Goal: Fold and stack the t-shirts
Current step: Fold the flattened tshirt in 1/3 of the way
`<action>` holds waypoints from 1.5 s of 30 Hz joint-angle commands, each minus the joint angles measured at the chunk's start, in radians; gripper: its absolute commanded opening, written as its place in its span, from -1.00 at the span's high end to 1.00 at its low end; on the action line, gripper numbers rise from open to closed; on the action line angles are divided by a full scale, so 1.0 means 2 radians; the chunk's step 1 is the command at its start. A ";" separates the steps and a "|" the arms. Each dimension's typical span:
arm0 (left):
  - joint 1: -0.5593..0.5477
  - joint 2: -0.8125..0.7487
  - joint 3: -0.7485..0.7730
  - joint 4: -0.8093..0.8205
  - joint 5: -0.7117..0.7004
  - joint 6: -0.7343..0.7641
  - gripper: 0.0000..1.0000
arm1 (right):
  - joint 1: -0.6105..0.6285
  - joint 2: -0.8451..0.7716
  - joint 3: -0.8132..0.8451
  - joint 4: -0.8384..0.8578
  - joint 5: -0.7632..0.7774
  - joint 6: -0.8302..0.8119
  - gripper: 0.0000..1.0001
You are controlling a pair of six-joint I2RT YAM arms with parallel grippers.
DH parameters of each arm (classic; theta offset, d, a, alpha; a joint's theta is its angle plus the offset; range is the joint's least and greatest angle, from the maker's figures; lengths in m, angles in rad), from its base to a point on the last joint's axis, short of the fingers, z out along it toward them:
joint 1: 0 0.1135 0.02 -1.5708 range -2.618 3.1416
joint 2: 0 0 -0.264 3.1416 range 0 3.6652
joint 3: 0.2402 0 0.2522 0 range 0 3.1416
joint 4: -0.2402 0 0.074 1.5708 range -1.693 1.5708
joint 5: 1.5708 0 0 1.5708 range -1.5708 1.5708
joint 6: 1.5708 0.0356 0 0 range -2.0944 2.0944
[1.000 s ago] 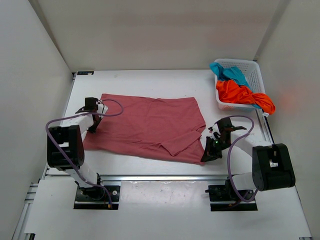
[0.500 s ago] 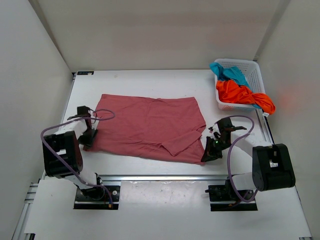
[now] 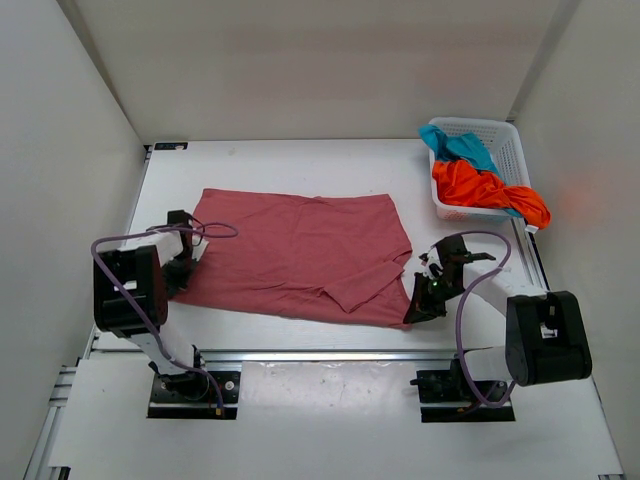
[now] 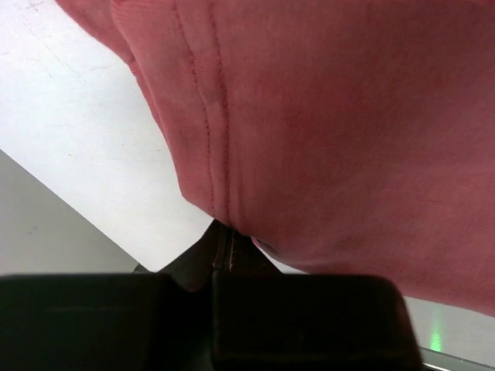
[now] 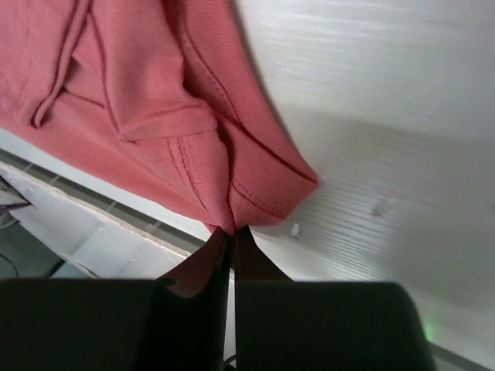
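The rose-pink t-shirt (image 3: 295, 255) lies spread on the white table. My left gripper (image 3: 178, 272) is shut on its near-left hem; the stitched edge (image 4: 220, 193) runs down between the closed fingers (image 4: 193, 267). Over at the near-right corner, my right gripper (image 3: 418, 305) is shut on bunched pink cloth (image 5: 255, 193), which disappears between its fingers (image 5: 203, 267). The orange t-shirt (image 3: 480, 188) and the teal-blue t-shirt (image 3: 455, 143) are piled in the white basket (image 3: 505, 140) at the back right, the orange one spilling over its near rim.
White walls enclose the table on the left, back and right. A metal rail (image 3: 320, 355) with both arm bases runs along the near edge. The basket stands against the right wall.
My left gripper moved from the shirt's far-left edge down to its near-left hem, opened on the way and shut on the hem. The right gripper kept its hold without moving.
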 commanded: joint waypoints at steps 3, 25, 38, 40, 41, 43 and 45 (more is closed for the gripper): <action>0.012 -0.037 -0.039 0.008 -0.012 0.038 1.00 | -0.011 -0.020 0.022 -0.061 0.032 0.013 0.99; 0.043 -0.148 -0.072 0.011 -0.165 0.115 -0.97 | -0.018 -0.027 0.079 -0.217 0.121 0.046 0.17; -0.392 -0.119 0.151 -0.062 0.003 0.102 -0.77 | 0.009 -0.070 0.081 -0.105 0.016 0.082 0.99; -0.448 -0.086 0.168 -0.064 0.044 0.101 -0.66 | -0.001 -0.072 0.054 -0.074 -0.004 0.094 1.00; -0.475 -0.060 0.187 -0.067 0.079 0.107 -0.59 | -0.007 -0.073 0.049 -0.065 -0.004 0.096 1.00; -0.505 -0.027 0.217 -0.057 0.128 0.109 -0.51 | -0.008 -0.066 0.045 -0.052 0.003 0.093 1.00; -0.537 0.005 0.248 -0.046 0.177 0.120 -0.49 | -0.012 -0.062 0.042 -0.037 0.002 0.092 1.00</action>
